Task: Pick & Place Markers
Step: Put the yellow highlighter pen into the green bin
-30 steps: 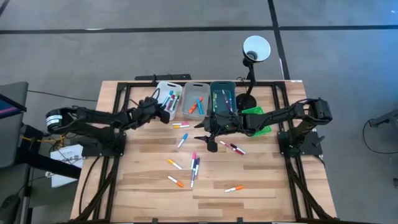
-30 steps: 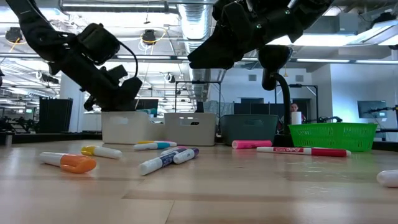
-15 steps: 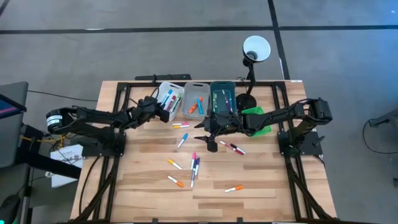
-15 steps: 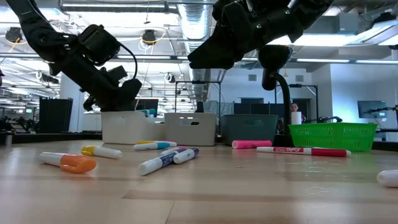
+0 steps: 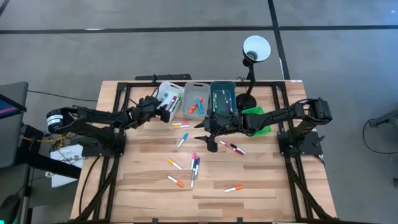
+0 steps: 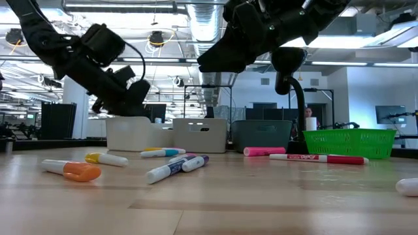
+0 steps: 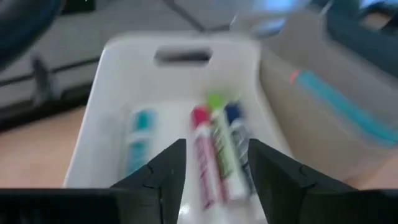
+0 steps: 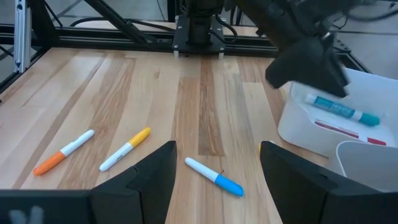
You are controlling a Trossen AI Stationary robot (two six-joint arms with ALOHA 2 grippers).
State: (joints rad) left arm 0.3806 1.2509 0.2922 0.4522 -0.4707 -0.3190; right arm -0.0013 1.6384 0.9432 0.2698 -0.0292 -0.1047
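Note:
My left gripper (image 5: pixel 163 107) (image 7: pixel 214 149) hangs open over the near end of the white bin (image 5: pixel 169 96), touching nothing. In the left wrist view that bin (image 7: pixel 118 56) holds a teal marker (image 7: pixel 138 140) and a pink (image 7: pixel 204 155), a green (image 7: pixel 221 140) and a blue one (image 7: pixel 237 134) side by side. My right gripper (image 5: pixel 209 140) (image 8: pixel 217 152) hovers open above the table's middle, in front of the teal bin (image 5: pixel 222 96). Several markers lie loose on the table, among them a blue-capped one (image 5: pixel 181 140) (image 8: pixel 214 177).
A grey bin (image 5: pixel 196 99) with markers stands between the white and teal bins. A green basket (image 5: pixel 258 118) sits at the right, a lamp (image 5: pixel 255 48) behind it. More markers lie toward the near edge (image 5: pixel 194 163) (image 5: pixel 176 181) (image 5: pixel 233 188), and a red one (image 5: pixel 233 147) near my right gripper.
My left gripper has stayed over the white bin, tipped slightly and opened. The teal marker it held before now lies in that bin. My right gripper has kept still.

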